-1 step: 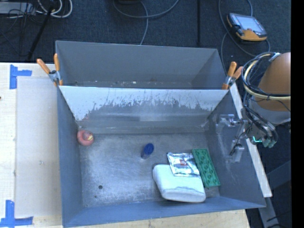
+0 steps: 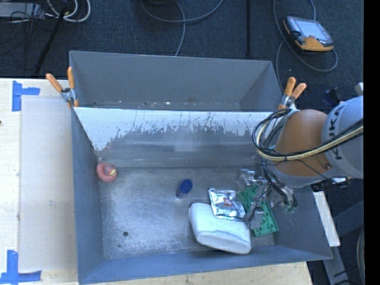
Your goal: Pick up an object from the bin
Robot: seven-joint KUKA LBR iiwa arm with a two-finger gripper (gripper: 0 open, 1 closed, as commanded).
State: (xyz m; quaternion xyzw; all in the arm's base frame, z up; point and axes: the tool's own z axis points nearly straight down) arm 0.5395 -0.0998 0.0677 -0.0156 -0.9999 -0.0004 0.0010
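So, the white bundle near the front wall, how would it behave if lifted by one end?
The white bundle looks like soft folded cloth with rounded edges, so it would probably sag, not stay stiff. It lies flat, so rolling is unlikely; the silver foil packet at its edge might get nudged.

**Gripper [image 2: 256, 208] low at right side of bin [image 2: 172, 100]**

Gripper hung over a green flat card [image 2: 268, 221] by the right wall, w/ a silver foil packet [image 2: 223, 203] just beside it. White rolled cloth [image 2: 218, 233] lay touching the packet, nearer the front. Small blue thing [image 2: 184, 187] sat mid-floor; pink ball [image 2: 107, 171] well apart, far left.
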